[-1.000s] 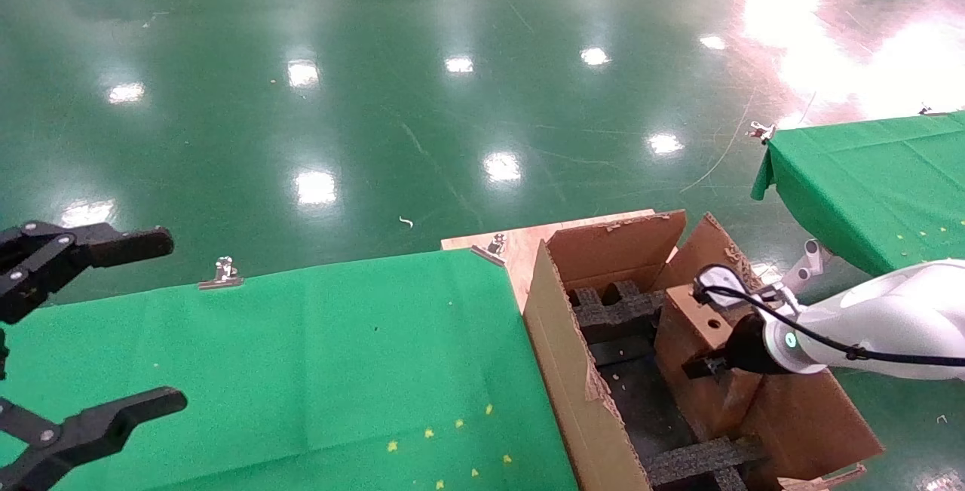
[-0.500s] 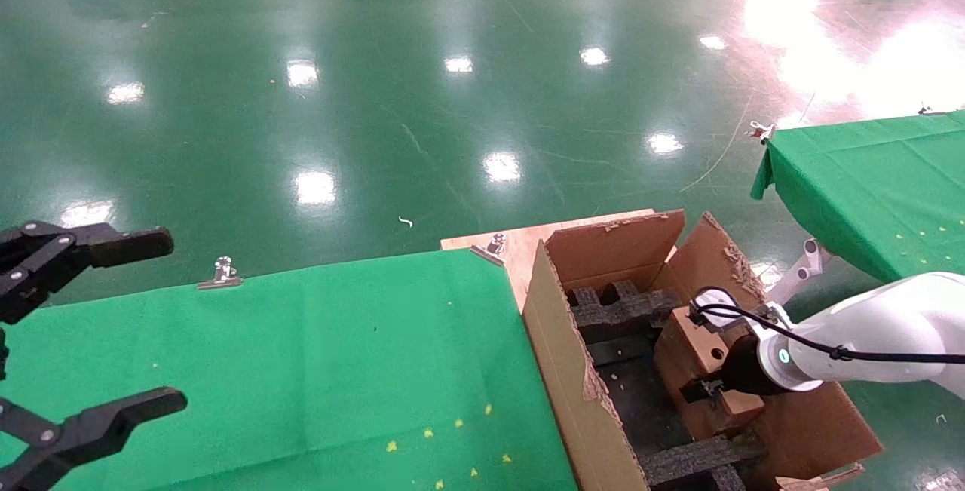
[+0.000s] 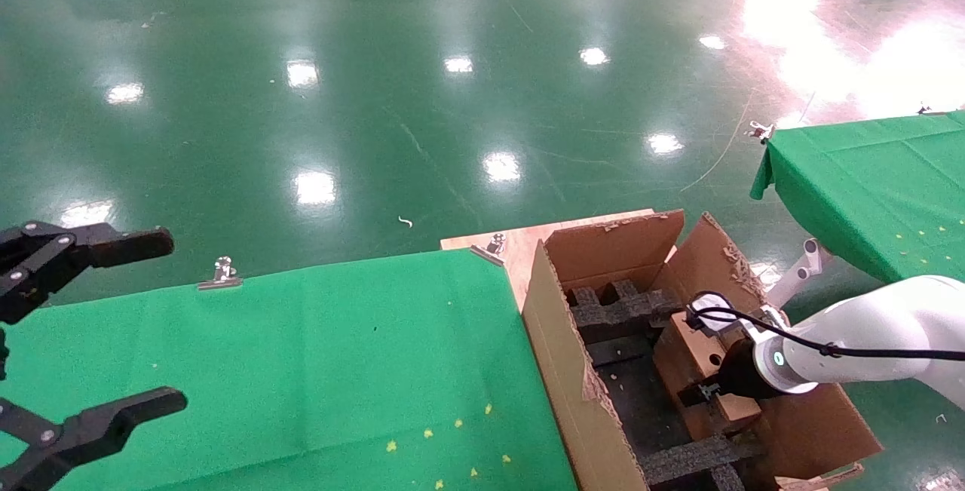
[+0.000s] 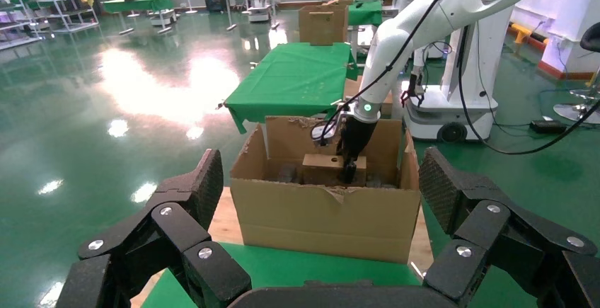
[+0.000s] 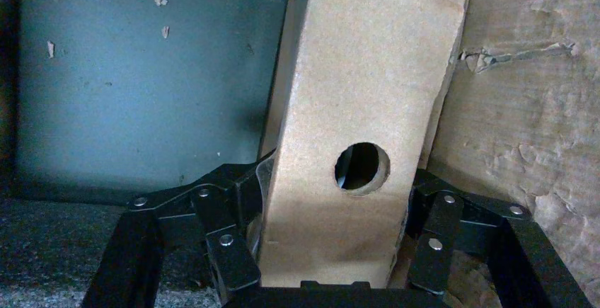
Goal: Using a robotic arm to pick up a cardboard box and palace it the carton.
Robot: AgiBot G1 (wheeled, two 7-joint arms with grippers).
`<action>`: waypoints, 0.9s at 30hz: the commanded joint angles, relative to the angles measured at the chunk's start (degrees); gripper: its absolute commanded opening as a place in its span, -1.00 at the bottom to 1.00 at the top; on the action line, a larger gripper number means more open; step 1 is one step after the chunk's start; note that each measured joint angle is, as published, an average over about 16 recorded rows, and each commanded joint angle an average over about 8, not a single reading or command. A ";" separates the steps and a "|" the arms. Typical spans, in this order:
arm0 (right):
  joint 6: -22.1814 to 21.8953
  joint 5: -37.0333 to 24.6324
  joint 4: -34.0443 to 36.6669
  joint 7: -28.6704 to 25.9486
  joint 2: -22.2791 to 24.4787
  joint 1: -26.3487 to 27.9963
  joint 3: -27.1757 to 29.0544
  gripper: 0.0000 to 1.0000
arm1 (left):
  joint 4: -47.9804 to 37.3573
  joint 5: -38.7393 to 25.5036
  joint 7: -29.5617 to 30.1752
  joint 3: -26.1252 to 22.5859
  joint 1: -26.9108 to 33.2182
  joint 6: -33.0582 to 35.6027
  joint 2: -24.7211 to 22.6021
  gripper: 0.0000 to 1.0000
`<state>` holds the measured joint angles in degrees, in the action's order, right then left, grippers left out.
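The carton [image 3: 559, 359] stands open at the right end of the green table, with black foam inserts [image 3: 614, 308] inside. My right gripper [image 3: 712, 389], on the white robotic arm [image 3: 867, 348], is shut on the cardboard box [image 3: 690, 348] and holds it down inside the carton against the right wall. In the right wrist view the fingers [image 5: 233, 216] clamp both sides of the box [image 5: 361, 95] just below its round hole. The left wrist view shows the box [image 4: 320, 161] low in the carton [image 4: 332, 216]. My left gripper [image 3: 167, 319] is open and empty at the far left.
A green-clothed table [image 3: 301, 355] lies in front of me with metal clips [image 3: 223, 272] on its far edge. A wooden board [image 3: 520, 246] lies under the carton. A second green table [image 3: 867, 182] stands at the right. Shiny green floor lies beyond.
My right gripper has lowered the cardboard box deeper into the carton, towards me. The left arm has not moved.
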<state>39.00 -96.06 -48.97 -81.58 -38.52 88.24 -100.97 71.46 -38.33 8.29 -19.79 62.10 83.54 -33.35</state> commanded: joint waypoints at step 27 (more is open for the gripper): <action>1.09 -1.92 -5.24 -1.97 2.88 5.23 1.05 1.00 | -0.01 0.00 0.00 -0.01 0.00 0.00 0.00 1.00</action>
<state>39.97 -98.25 -54.30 -83.68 -35.58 93.78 -99.82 71.45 -38.32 8.28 -19.80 62.10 83.53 -33.35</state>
